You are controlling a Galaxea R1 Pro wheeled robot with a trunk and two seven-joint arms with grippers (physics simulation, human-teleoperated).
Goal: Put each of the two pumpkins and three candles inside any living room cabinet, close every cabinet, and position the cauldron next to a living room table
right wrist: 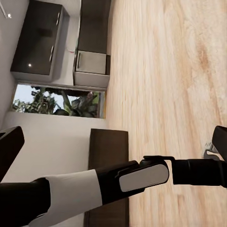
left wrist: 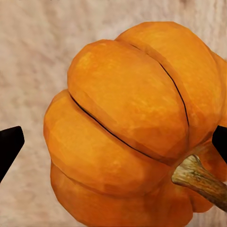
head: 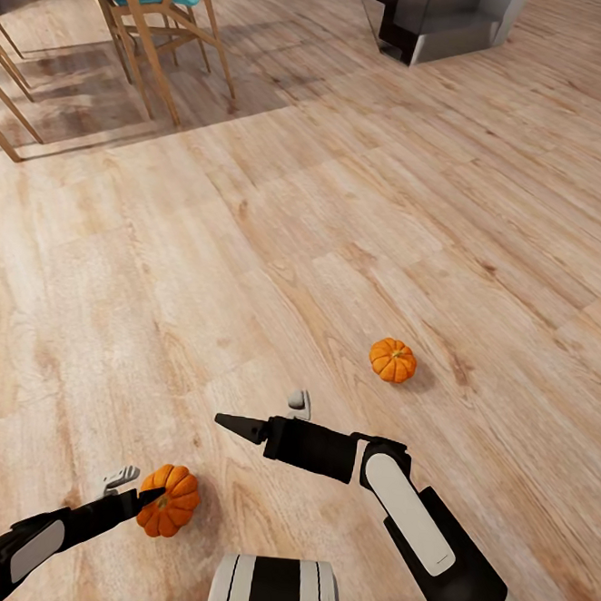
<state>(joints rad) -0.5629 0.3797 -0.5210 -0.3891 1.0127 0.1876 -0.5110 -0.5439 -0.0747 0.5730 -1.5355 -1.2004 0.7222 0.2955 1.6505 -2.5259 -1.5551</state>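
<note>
The near pumpkin [head: 169, 500] lay on the floor [head: 251, 241] at near left, my left tool [head: 135, 488] spread wide around it with neither finger touching. The second pumpkin [head: 393, 360] sat further off to the right. My right tool [head: 268, 416] hung open and empty between them. I judged that closing off-centre could squirt the round pumpkin out and roll it away.
</note>
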